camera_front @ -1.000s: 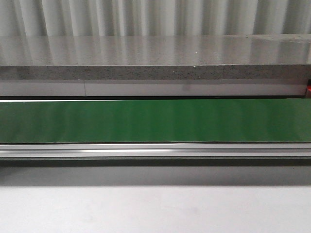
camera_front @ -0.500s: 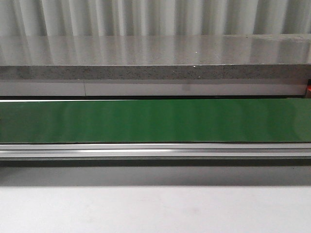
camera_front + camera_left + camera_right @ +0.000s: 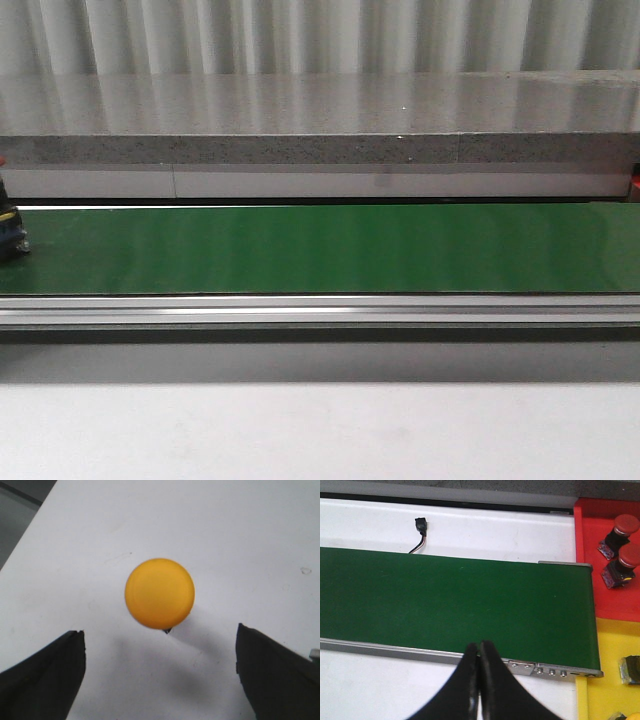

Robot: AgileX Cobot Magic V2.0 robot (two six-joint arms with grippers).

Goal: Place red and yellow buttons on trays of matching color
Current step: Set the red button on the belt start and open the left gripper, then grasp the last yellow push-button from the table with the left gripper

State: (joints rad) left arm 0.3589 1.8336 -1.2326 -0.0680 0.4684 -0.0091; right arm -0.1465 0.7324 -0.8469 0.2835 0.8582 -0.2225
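Fingers [image 3: 45, 675] of the left tool [image 3: 160, 677] were spread around a yellow button [image 3: 159, 593]; the right tool [image 3: 479, 680] was pressed together.

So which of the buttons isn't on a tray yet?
The yellow button on the white table, between the open left fingers. The two red buttons already sit in the red tray.
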